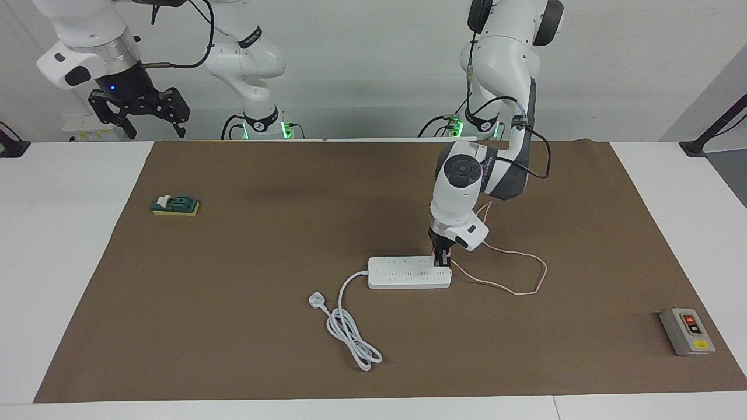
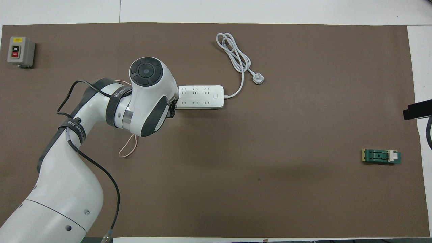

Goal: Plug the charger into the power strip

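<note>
While my right gripper waits raised with its fingers spread, off the mat's edge at the right arm's end of the table, a green block lies on the brown mat near it. Next I see the power strip mid-mat, its coiled cord farther from the robots. My left gripper stands at the strip's end toward the left arm, pressed together on the charger, mostly hidden. Its pink cable loops toward the grey button box.
</note>
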